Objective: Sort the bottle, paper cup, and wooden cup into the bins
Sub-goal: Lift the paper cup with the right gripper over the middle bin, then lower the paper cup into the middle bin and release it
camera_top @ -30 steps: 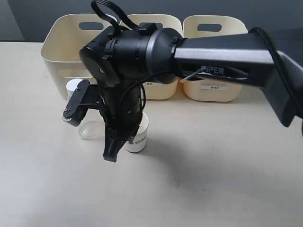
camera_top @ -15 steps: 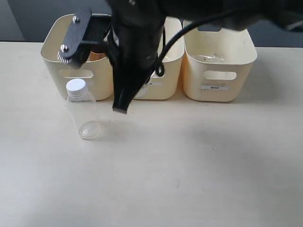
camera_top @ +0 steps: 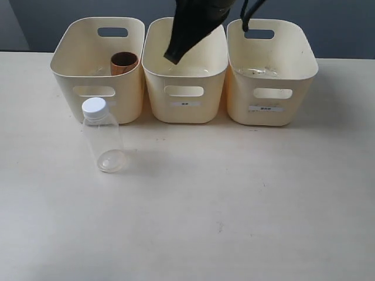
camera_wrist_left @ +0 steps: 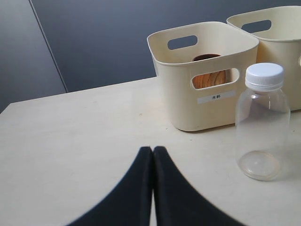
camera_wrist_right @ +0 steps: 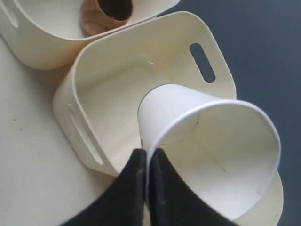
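One paper cup [camera_wrist_right: 211, 141], rim in right pincer [camera_wrist_right: 146, 155] — above bin [camera_wrist_right: 106, 89]

A robotics lab or test bench, by the look of it: a bare pale table [camera_top: 263, 222], three identical labelled bins [camera_top: 184, 88] lined up at twelve o'clock, a plain dark grey wall [camera_top: 35, 17] behind them, a black robot arm [camera_top: 199, 17] overhead.
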Motion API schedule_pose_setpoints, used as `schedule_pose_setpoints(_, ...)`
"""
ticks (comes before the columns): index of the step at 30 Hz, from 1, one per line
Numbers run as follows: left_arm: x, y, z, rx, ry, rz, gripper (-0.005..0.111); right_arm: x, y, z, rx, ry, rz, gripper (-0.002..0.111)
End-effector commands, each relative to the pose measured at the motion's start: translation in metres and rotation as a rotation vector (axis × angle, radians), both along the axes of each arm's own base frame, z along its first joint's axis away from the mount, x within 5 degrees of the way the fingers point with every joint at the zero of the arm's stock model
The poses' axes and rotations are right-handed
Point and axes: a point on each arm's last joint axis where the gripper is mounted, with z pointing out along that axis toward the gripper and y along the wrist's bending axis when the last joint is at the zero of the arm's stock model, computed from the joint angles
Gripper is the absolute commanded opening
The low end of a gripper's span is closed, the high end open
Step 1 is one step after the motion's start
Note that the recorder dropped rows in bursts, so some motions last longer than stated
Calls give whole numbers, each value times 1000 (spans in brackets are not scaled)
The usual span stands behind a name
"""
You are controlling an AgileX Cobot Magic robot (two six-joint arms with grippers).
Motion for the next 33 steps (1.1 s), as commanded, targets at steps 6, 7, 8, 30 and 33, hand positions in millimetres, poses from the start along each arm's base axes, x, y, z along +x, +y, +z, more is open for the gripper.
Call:
schedule_pose_setpoints(6,0,0,0,-5,-2,-3,0,62,-22,-44,52,71,-16,-1)
schedule_pose_setpoints(7,0,0,0,-5,-2,-3,0,67,-20,-47,53,74,0,-1)
schedule_pose_setpoints(8,0,0,0,-5,-2,-3,0,71,-20,-50,46,72,3,-1)
schedule_pose_setpoints(30,0,0,0,-5,-2,-3,0,117,7,-116,-99,179,113,-1)
schedule_pose_setpoints(33,0,0,0,-5,-2,-3,0,117,7,-118,-104,194,111,-1)
